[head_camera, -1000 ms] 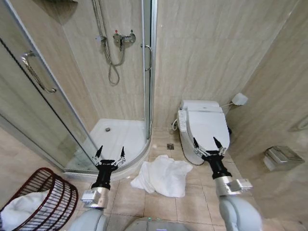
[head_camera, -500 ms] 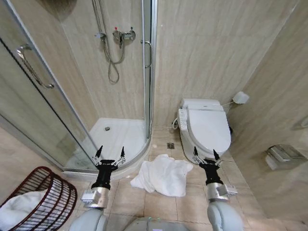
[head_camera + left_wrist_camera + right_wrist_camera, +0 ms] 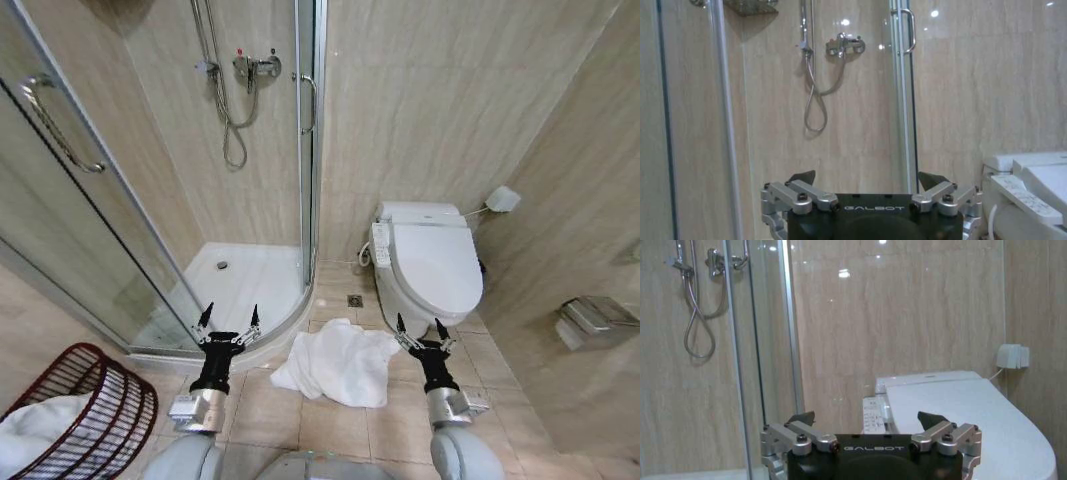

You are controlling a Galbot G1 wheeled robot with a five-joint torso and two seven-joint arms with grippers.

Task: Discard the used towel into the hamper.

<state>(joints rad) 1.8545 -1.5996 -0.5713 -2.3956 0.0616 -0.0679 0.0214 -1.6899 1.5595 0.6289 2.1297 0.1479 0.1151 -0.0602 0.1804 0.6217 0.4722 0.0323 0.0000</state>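
A crumpled white towel (image 3: 338, 363) lies on the tiled floor between the shower base and the toilet. The hamper (image 3: 95, 400), a dark reddish-brown open-weave basket, stands at the lower left with white cloth (image 3: 35, 430) inside. My left gripper (image 3: 228, 317) is open, held low to the left of the towel, in front of the shower's curved edge. My right gripper (image 3: 418, 327) is open too, just off the towel's right edge, beside the toilet. Both wrist views show open, empty jaws, the left gripper (image 3: 867, 176) facing the shower and the right gripper (image 3: 867, 416) facing the toilet.
A glass shower enclosure (image 3: 120, 230) with a white tray (image 3: 240, 280) fills the left. The white toilet (image 3: 425, 265) stands at the right against the wall. A metal holder (image 3: 592, 318) hangs on the right wall. A floor drain (image 3: 355, 300) sits behind the towel.
My right gripper has moved lower, staying in front of the toilet near the towel's right edge. The camera has shifted slightly. The left gripper and towel have stayed put.
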